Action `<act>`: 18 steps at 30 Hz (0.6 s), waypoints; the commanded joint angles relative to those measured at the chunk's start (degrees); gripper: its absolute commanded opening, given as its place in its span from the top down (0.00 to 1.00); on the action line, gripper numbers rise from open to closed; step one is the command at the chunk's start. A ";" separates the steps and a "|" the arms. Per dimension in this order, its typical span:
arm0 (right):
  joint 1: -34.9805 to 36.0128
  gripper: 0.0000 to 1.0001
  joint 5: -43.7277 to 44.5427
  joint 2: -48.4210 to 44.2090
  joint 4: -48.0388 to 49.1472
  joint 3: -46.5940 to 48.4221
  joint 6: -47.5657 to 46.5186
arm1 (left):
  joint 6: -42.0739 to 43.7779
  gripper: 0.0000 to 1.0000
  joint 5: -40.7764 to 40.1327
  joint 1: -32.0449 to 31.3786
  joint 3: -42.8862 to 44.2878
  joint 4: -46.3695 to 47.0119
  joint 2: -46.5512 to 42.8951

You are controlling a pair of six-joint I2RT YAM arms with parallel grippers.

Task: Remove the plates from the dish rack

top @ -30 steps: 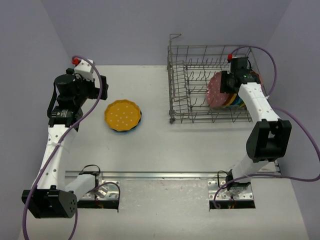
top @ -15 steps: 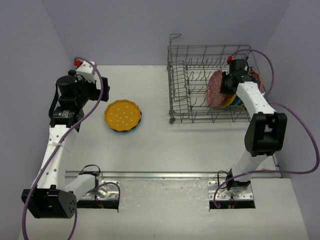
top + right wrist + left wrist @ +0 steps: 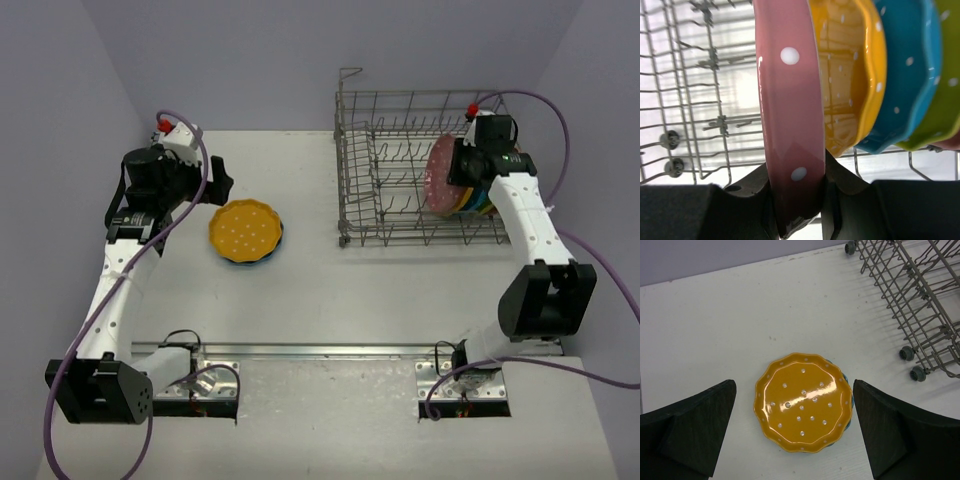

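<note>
The grey wire dish rack (image 3: 400, 215) stands at the back right. A pink dotted plate (image 3: 440, 172) stands upright in it, and my right gripper (image 3: 796, 192) is shut on its rim (image 3: 790, 115). Beside it in the rack stand an orange-yellow plate (image 3: 852, 75), a teal-blue plate (image 3: 905, 75) and a yellow-green plate (image 3: 947, 100). On the table at the left an orange-yellow plate (image 3: 245, 230) lies flat on a teal-blue one whose edge (image 3: 849, 390) peeks out. My left gripper (image 3: 795, 427) hovers open above that stack.
The rack's small round feet (image 3: 907, 353) sit near the stack's right side. The purple cable (image 3: 600, 260) of the right arm loops along the table's right edge. Grey walls close off the back and both sides.
My right gripper has closed on the pink plate's rim and lifted it a little toward the rack's right end. The left arm has shifted slightly toward the table's middle.
</note>
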 commanded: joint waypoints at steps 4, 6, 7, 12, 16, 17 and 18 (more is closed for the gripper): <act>1.22 1.00 -8.82 -8.04 10.66 9.38 1.42 | -2.54 0.00 3.94 -0.70 5.02 0.81 1.13; 1.22 1.00 -10.37 -8.36 10.60 10.41 2.47 | -2.93 0.00 5.45 -0.62 5.60 0.49 1.72; 1.22 1.00 -11.05 -8.42 10.59 10.90 2.73 | -3.06 0.00 7.15 -0.67 5.73 0.42 1.85; 1.22 1.00 -20.83 -10.54 11.00 11.89 7.04 | -5.39 0.00 19.59 -0.70 7.30 0.13 2.85; 1.15 1.00 -28.62 -11.84 11.80 11.46 11.98 | -10.11 0.00 30.22 -0.90 9.71 0.26 4.81; 1.13 1.00 -31.30 -12.10 12.20 11.17 13.54 | -11.75 0.00 32.65 -1.10 10.38 0.39 5.42; 1.13 1.00 -33.79 -12.21 12.92 10.78 15.06 | -13.00 0.00 34.14 -1.43 10.89 0.61 5.87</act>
